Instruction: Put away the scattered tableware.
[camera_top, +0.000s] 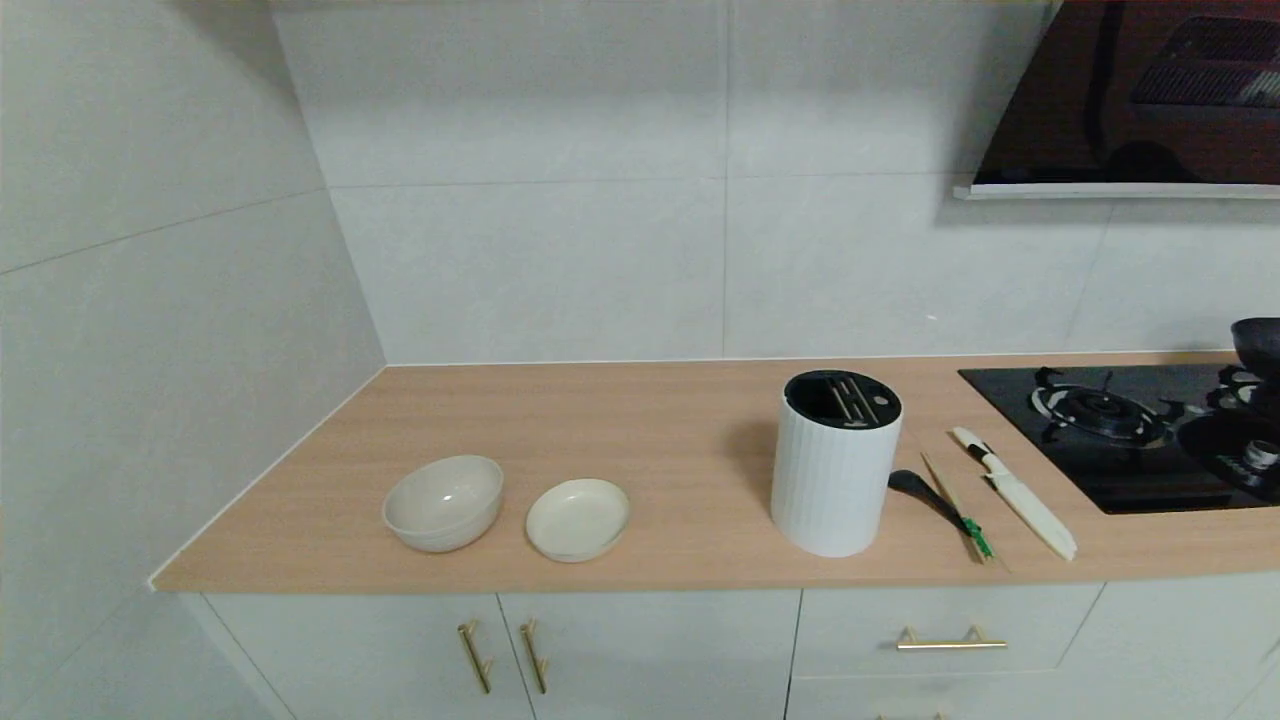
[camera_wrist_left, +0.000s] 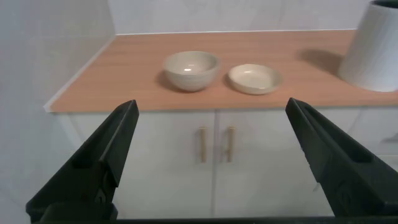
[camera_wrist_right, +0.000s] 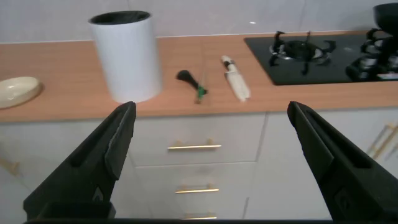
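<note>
On the wooden counter (camera_top: 620, 420) stand a deep beige bowl (camera_top: 443, 502) (camera_wrist_left: 191, 70) and, beside it, a shallow cream dish (camera_top: 578, 518) (camera_wrist_left: 253, 78) (camera_wrist_right: 17, 91). A white ribbed holder (camera_top: 835, 462) (camera_wrist_right: 124, 56) with a black slotted top stands to their right. Past it lie a black spoon (camera_top: 925, 493) (camera_wrist_right: 186, 78), chopsticks with a green band (camera_top: 960, 508) (camera_wrist_right: 200, 92) and a white-handled knife (camera_top: 1015, 492) (camera_wrist_right: 235, 77). My left gripper (camera_wrist_left: 211, 149) hangs open in front of the cabinets, short of the bowls. My right gripper (camera_wrist_right: 211, 149) hangs open before the drawers, short of the holder.
A black gas hob (camera_top: 1130, 425) (camera_wrist_right: 323, 56) with dark cookware (camera_top: 1258, 345) takes up the counter's right end, under a range hood (camera_top: 1130, 100). Tiled walls close the back and left. Cabinet doors (camera_wrist_left: 214, 162) and drawers (camera_wrist_right: 196, 155) with gold handles sit below the counter edge.
</note>
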